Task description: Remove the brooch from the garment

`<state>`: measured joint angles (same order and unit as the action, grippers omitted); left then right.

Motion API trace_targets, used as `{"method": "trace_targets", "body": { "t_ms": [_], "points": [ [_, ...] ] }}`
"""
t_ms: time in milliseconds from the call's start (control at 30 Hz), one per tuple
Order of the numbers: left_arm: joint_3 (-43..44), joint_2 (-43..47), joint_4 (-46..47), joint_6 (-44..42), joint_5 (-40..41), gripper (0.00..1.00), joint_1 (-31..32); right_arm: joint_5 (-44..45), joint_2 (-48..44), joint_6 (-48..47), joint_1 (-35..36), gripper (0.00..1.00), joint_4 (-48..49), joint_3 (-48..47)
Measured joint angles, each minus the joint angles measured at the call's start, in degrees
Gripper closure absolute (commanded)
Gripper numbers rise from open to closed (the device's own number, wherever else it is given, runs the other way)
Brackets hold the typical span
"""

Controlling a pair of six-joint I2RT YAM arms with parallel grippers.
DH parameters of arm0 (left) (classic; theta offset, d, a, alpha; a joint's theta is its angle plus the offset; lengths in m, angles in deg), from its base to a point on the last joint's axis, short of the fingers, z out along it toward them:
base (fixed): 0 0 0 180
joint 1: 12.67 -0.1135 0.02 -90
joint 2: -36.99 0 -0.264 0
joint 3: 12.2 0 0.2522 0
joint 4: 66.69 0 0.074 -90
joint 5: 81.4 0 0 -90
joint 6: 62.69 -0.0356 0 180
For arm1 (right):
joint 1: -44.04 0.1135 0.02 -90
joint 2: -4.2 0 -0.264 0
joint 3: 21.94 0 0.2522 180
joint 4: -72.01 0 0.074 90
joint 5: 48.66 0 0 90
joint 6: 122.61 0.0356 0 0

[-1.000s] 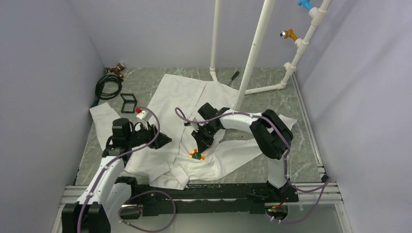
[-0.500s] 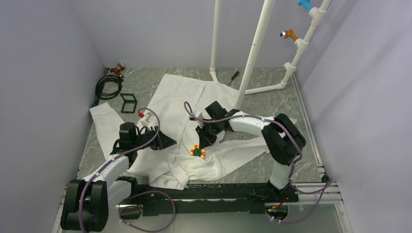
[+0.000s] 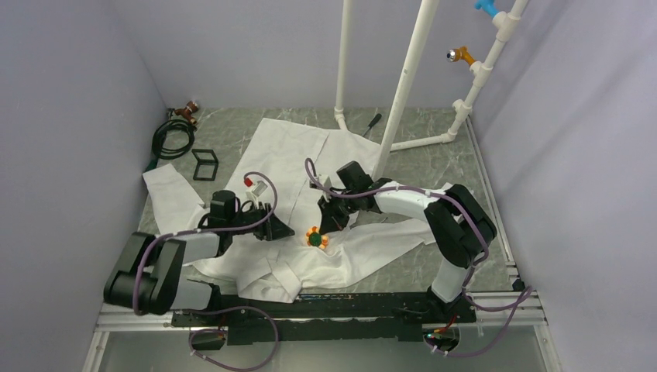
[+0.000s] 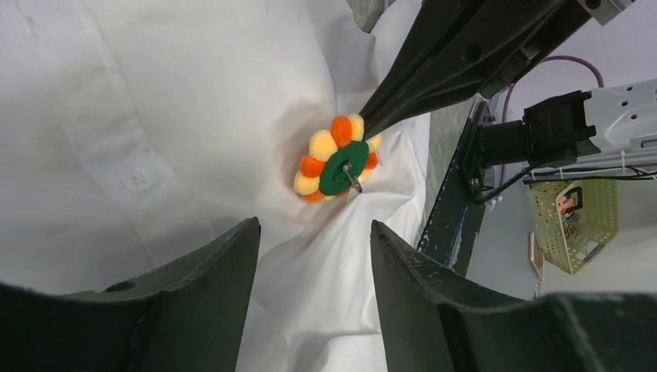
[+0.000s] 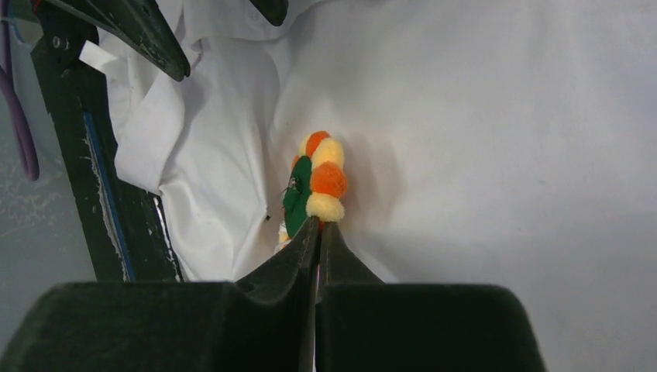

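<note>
The brooch (image 3: pixel 314 238), a ring of orange and yellow petals, shows its green back and metal pin and stands on edge on the white garment (image 3: pixel 287 159) near the front of the table. My right gripper (image 3: pixel 322 228) is shut on the brooch's rim; in the right wrist view its tips (image 5: pixel 318 225) pinch the lower petals of the brooch (image 5: pixel 316 186), and the garment (image 5: pixel 503 116) bunches around it. My left gripper (image 3: pixel 283 231) is open just left of the brooch. In the left wrist view (image 4: pixel 314 232) the brooch (image 4: pixel 338 159) lies ahead of the open jaws over the garment (image 4: pixel 155 93).
White pipe frame (image 3: pixel 407 85) stands at the back. A coiled black hose (image 3: pixel 172 138) and a black square frame (image 3: pixel 205 164) lie at the back left. A screwdriver (image 3: pixel 373 122) lies by the pipes. A black rail (image 3: pixel 349 306) runs along the front edge.
My left gripper has moved right across the shirt, close to the brooch. My right gripper has shifted slightly back, staying at the brooch, which barely moved.
</note>
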<state>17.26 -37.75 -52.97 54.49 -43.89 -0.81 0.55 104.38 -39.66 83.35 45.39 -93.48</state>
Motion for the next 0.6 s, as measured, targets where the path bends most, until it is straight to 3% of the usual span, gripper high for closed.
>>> {"method": "trace_targets", "body": {
  "t_ms": [167, 400, 600],
  "points": [
    [3.80, -9.46, 6.08, 0.04, -1.60, 0.43, 2.25, 0.61, -0.20, -0.42, -0.50, 1.00, 1.11, 2.10],
    [6.71, -16.00, 11.58, 0.68, -3.17, 0.44, 6.56, 2.49, -3.28, -0.90, -0.48, 1.00, 3.21, 4.17],
    [7.08, -17.55, 12.09, 0.48, -3.13, 0.29, 7.15, 2.99, -6.99, -1.46, -0.48, 1.00, 6.03, 6.21]
  ]
}}
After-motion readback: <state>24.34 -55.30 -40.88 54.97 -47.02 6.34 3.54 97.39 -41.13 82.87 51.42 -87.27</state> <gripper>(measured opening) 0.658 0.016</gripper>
